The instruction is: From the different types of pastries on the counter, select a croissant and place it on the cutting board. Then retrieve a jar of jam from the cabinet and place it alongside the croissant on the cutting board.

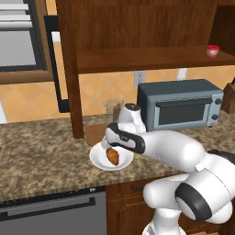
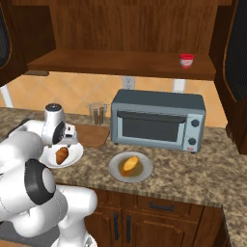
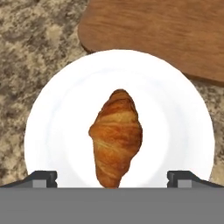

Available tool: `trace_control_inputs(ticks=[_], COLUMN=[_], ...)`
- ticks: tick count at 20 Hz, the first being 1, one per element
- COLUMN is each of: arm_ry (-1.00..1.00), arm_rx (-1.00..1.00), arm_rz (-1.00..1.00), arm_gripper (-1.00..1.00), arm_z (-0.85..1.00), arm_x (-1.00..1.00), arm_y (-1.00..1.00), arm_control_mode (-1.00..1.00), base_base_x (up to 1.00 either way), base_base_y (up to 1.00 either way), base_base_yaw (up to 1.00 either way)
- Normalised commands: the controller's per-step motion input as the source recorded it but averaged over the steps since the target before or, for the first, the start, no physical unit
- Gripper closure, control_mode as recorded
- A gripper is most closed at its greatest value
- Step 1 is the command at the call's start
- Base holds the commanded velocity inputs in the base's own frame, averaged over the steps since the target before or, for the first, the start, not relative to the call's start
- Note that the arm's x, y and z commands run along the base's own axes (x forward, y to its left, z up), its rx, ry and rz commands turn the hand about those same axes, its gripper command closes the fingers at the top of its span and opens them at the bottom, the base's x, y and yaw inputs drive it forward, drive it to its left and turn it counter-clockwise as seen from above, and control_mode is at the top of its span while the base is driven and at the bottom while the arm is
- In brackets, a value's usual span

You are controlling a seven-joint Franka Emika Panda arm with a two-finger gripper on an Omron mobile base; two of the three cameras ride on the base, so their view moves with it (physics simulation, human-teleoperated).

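Observation:
The croissant [image 3: 116, 135], oblong and orange-brown, lies on a round white plate [image 3: 57, 109] on the granite counter [image 1: 41, 151]. My gripper [image 3: 112, 178] hangs just above it, open, with one fingertip on each side of the pastry's near end. From the base cameras the croissant [image 1: 112, 157] [image 2: 61, 155] sits under the hand [image 1: 111, 146]. The reddish-brown cutting board [image 3: 166, 30] [image 1: 94, 133] [image 2: 91, 135] lies right behind the plate. The red-lidded jam jar [image 1: 212, 51] [image 2: 186, 60] stands on the cabinet shelf [image 2: 120, 65]. The rounder yellow-orange pastry [image 2: 129, 165] rests on a grey plate [image 2: 116, 174].
A grey toaster oven [image 1: 179, 104] [image 2: 157, 120] stands to the right of the board. A clear glass container [image 1: 113, 109] [image 2: 98, 113] is behind the board. The cabinet's thick side post [image 1: 71, 69] comes down to the counter at the left.

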Motion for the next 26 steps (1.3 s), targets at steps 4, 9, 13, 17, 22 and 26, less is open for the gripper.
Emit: trace_control_inputs(ticks=[4, 9, 13, 17, 22, 26], arm_ry=[0.00, 0.00, 0.00, 0.00, 0.00, 0.00], arm_rx=[0.00, 0.00, 0.00, 0.00, 0.00, 0.00], arm_rz=[0.00, 0.00, 0.00, 0.00, 0.00, 0.00], arm_gripper=[-1.00, -1.00, -1.00, -1.00, -1.00, -1.00], arm_z=[-0.18, -0.23, -0.22, -0.24, -0.26, -0.21], arm_x=[0.00, 0.00, 0.00, 0.00, 0.00, 0.00], arm_y=[0.14, 0.00, 0.00, 0.01, 0.03, 0.01], arm_control_mode=[-1.00, -1.00, -1.00, -1.00, -1.00, -1.00], base_base_x=[0.00, 0.00, 0.00, 0.00, 0.00, 0.00], base_base_y=[0.00, 0.00, 0.00, 0.00, 0.00, 0.00], base_base_yaw=[0.00, 0.00, 0.00, 0.00, 0.00, 0.00])
